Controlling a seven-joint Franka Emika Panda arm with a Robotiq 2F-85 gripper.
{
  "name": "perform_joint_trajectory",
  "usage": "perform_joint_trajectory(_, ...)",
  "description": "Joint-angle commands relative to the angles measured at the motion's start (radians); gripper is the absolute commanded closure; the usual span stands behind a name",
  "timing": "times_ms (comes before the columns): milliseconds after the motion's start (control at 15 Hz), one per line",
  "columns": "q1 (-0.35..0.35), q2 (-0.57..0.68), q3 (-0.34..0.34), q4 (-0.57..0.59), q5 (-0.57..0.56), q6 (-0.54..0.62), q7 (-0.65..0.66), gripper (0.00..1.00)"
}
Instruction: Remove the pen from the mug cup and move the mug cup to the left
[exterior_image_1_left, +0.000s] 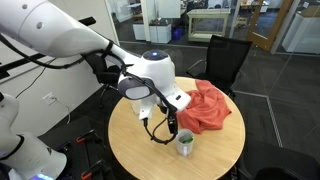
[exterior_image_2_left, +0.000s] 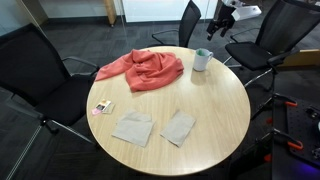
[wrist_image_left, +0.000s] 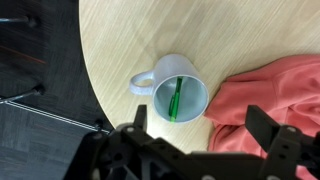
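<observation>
The pale mug cup (wrist_image_left: 194, 98) stands upright near the round table's edge, its handle pointing away from the red cloth (wrist_image_left: 275, 95). The green pen (wrist_image_left: 176, 98) leans inside it. My gripper (wrist_image_left: 205, 135) hangs open above the mug, a little off toward the cloth, with nothing between its fingers (wrist_image_left: 135, 125). In both exterior views the gripper (exterior_image_1_left: 168, 128) (exterior_image_2_left: 222, 20) is well above the mug cup (exterior_image_1_left: 186, 145) (exterior_image_2_left: 202, 60) and not touching it. The pen shows only as a bit of green in the exterior views.
The round wooden table (exterior_image_2_left: 215, 115) carries the crumpled red cloth (exterior_image_2_left: 145, 68) beside the mug, two flat pale napkins (exterior_image_2_left: 132, 128) (exterior_image_2_left: 178, 128) and a small card stack (exterior_image_2_left: 103, 106). Black office chairs (exterior_image_2_left: 40, 60) (exterior_image_1_left: 225, 55) ring the table.
</observation>
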Motion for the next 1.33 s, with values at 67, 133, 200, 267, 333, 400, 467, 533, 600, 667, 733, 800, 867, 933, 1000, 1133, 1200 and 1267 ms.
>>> perform_joint_trajectory(67, -0.014, 0.106, 0.019, 0.092, -0.010, 0.046, 0.062, 0.00)
perform_joint_trajectory(133, -0.015, 0.121, 0.019, 0.104, -0.011, 0.053, 0.059, 0.00)
perform_joint_trajectory(200, -0.015, 0.139, 0.019, 0.115, -0.014, 0.056, 0.059, 0.00)
perform_joint_trajectory(267, -0.017, 0.153, 0.022, 0.127, -0.009, 0.055, 0.055, 0.00)
perform_joint_trajectory(333, -0.016, 0.170, 0.023, 0.137, -0.012, 0.060, 0.052, 0.00)
perform_joint_trajectory(400, -0.017, 0.183, 0.023, 0.147, -0.010, 0.062, 0.054, 0.00)
perform_joint_trajectory(467, -0.018, 0.197, 0.026, 0.160, -0.008, 0.060, 0.051, 0.00)
perform_joint_trajectory(533, -0.017, 0.209, 0.027, 0.171, -0.008, 0.057, 0.053, 0.09)
perform_joint_trajectory(600, -0.022, 0.221, 0.031, 0.183, -0.004, 0.053, 0.046, 0.25)
perform_joint_trajectory(667, -0.021, 0.231, 0.033, 0.192, -0.004, 0.053, 0.049, 0.34)
perform_joint_trajectory(733, -0.022, 0.243, 0.035, 0.205, -0.004, 0.048, 0.049, 0.42)
perform_joint_trajectory(800, -0.022, 0.252, 0.037, 0.214, -0.005, 0.047, 0.052, 0.46)
perform_joint_trajectory(867, -0.024, 0.262, 0.040, 0.224, -0.004, 0.044, 0.051, 0.48)
perform_joint_trajectory(933, -0.023, 0.271, 0.040, 0.234, -0.005, 0.042, 0.054, 0.51)
perform_joint_trajectory(1000, -0.024, 0.279, 0.042, 0.242, -0.003, 0.037, 0.055, 0.55)
perform_joint_trajectory(1133, -0.025, 0.291, 0.043, 0.252, -0.002, 0.033, 0.057, 0.55)
perform_joint_trajectory(1200, -0.024, 0.294, 0.041, 0.251, -0.003, 0.034, 0.062, 0.54)
perform_joint_trajectory(1267, -0.022, 0.297, 0.038, 0.252, -0.006, 0.031, 0.066, 0.56)
